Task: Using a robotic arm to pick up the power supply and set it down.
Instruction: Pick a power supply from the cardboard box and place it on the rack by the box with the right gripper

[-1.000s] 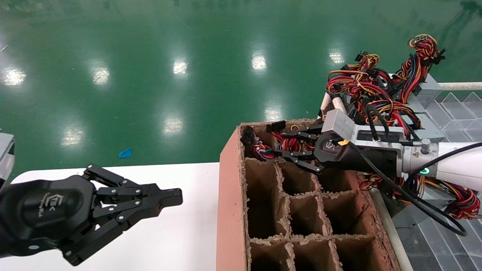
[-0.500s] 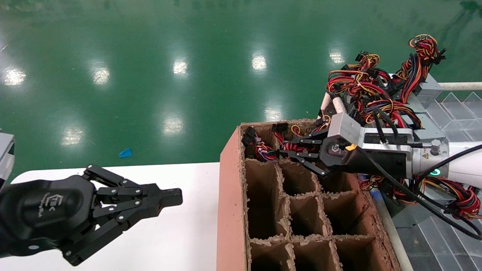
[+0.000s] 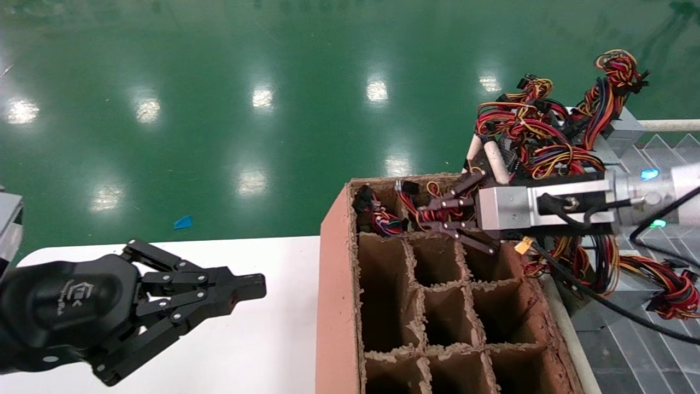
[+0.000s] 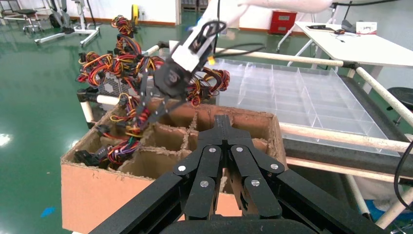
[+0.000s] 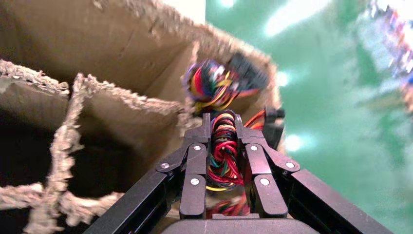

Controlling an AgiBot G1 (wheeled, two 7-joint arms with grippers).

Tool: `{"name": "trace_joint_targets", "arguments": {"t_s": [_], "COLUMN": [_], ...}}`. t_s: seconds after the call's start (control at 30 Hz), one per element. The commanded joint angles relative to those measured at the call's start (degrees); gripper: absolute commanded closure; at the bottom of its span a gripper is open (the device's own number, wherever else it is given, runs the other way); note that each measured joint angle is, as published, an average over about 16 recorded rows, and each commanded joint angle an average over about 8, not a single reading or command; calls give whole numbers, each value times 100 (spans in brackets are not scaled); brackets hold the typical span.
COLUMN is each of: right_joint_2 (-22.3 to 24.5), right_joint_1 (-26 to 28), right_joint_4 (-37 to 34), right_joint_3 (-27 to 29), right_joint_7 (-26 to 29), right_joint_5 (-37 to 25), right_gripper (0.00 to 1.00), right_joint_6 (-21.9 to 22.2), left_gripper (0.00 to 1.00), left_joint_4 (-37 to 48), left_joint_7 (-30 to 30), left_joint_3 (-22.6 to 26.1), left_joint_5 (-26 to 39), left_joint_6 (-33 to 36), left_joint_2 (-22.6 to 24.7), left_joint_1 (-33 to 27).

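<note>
Right gripper point(image 5: 223, 127) has its fingers pinched on the power supply's wire bundle point(image 5: 223, 161) in the back row of my cardboard divider box point(image 3: 333, 284), its body apparently still sunk inside, to be lifted out; left gripper point(image 3: 249, 287) idles closed beside that box.

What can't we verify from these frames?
- Power supply body under the wire bundle: hidden in the carton cell, all views.
- Right gripper: right wrist view shows wires between the fingers; contact unclear.
- Pile of other supplies: head view, count obscured by tangled wires.
</note>
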Motion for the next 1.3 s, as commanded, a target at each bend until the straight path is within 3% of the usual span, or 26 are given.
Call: {"name": "trace_joint_targets", "arguments": {"t_s": [0.03,0.23,0.53,0.93,1.3], "right_joint_2": [35,176,636,1592,2378], "right_joint_1": [88,354,640,1014,1427], "right_joint_4": [164,734,1952,3881,4446], "right_joint_3": [-24,-65,12,448,647], "right_joint_7": [-243,-426,-246,631,1358], "right_joint_5": [-41,-87,46,215,-159], "right_gripper": [100,100,100,100,100], "right_joint_6": [-80,-235,-214,286,602], "left_gripper": [100,100,100,100,100], "left_joint_4": [0,0,0,0,0], "left_joint_7": [0,0,0,0,0], "left_joint_3": [0,0,0,0,0], "left_joint_5": [0,0,0,0,0], "left_joint_6": [0,0,0,0,0], "left_joint_2": [0,0,0,0,0], "left_joint_1": [0,0,0,0,0]}}
